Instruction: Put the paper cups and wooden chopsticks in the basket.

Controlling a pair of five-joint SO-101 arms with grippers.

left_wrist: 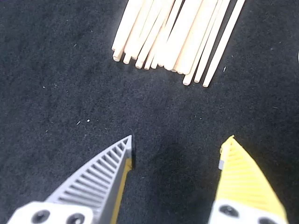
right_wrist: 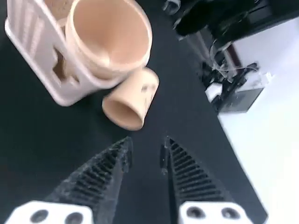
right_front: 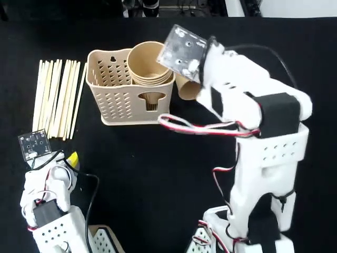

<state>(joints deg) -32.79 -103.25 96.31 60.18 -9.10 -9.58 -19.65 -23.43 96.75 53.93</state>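
I hold the left gripper (left_wrist: 177,140), jaws wide apart, short of the chopsticks (left_wrist: 177,32) ahead. The right gripper (right_wrist: 148,140), jaws narrowly parted and empty, faces the tipped paper cup (right_wrist: 131,100).

We see a black desk (right_front: 147,179). Toward its far left corner, wooden chopsticks (right_front: 57,97) lie side by side in a loose row. A pale perforated basket (right_front: 124,100) stands upright near the far edge, with one paper cup (right_front: 185,88) on its side just beside the basket's right wall
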